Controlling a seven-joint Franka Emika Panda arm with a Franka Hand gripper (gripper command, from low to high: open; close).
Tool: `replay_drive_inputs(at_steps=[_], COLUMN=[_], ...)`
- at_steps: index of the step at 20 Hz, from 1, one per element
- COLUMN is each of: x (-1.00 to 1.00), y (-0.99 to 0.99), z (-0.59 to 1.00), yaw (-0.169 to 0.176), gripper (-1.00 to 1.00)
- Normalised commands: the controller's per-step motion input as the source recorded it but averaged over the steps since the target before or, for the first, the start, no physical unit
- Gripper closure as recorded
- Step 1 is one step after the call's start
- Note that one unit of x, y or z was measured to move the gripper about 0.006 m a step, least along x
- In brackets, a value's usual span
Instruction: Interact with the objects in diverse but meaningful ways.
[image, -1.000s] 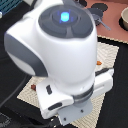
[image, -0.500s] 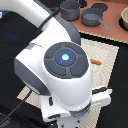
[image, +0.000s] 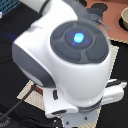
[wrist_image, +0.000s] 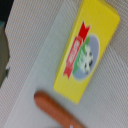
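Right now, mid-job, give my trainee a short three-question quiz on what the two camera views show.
1. True or false: in the wrist view, the yellow printed carton lies on the pale woven mat.
2. What lies beside the carton? A) orange-brown sausage B) a spoon C) a cup
3. In the exterior view, what hides most of the scene?

Key: 1 true. 2 A. 3 the white robot arm with its blue light.
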Motion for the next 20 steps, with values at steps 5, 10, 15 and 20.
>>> replay_drive_inputs(at_steps=[5, 10, 15, 20], x=[-0.71, -0.65, -0.58, -0.63], y=[0.45, 0.34, 0.3, 0.31], z=[0.01, -0.13, -0.22, -0.17], yaw=[0.135, 0.141, 0.127, 0.111], gripper=[-1.0, -1.0, -1.0, -1.0])
